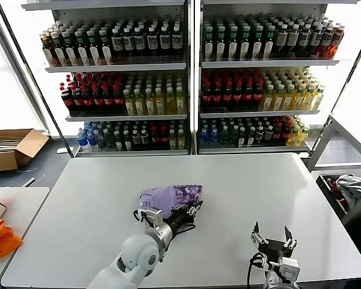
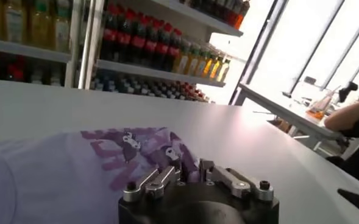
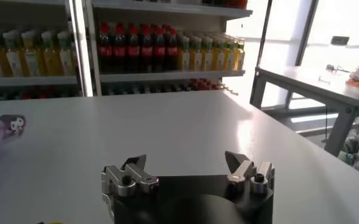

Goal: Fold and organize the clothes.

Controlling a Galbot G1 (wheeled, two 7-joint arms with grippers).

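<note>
left gripper (image 1: 191, 212) low over the t-shirt (image 1: 168, 197), jaws narrowly apart; right gripper (image 1: 272, 237) parked, jaws wide.

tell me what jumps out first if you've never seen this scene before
The lavender T-shirt, folded into a bundle with its dark purple print showing, lies mid-table with the left gripper at its near edge. Behind the white table stand shelves of bottled drinks. The right gripper hovers open over bare table at the near right.
</note>
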